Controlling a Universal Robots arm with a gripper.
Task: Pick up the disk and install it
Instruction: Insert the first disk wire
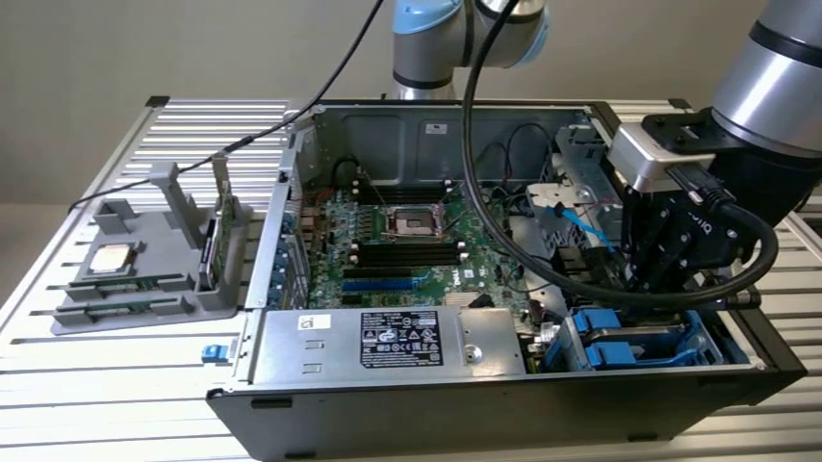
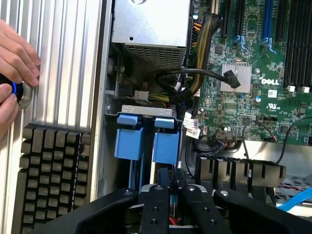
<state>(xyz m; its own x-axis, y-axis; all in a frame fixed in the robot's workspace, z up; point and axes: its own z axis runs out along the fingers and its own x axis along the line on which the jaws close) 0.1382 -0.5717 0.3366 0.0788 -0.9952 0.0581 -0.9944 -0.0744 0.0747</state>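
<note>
The disk stands on edge in the drive bay at the case's front corner, on the exterior view's right. Its blue carrier frame (image 1: 627, 348) (image 2: 166, 146) shows there, with a second blue carrier (image 2: 129, 141) in the slot beside it. My gripper (image 1: 652, 287) (image 2: 171, 194) reaches straight down into that bay. Its black fingers (image 2: 155, 200) stand close together, shut on a thin blue edge of the disk's carrier. The drive's metal body is mostly hidden by the bay wall and my fingers.
The open case holds the motherboard (image 1: 398, 241) and power supply (image 1: 385, 337), with black cables (image 2: 180, 80) looping near the bay. A grey fixture (image 1: 141, 279) holds a small chip and an upright card. A hand (image 2: 17, 58) rests on a button by a keyboard (image 2: 53, 165).
</note>
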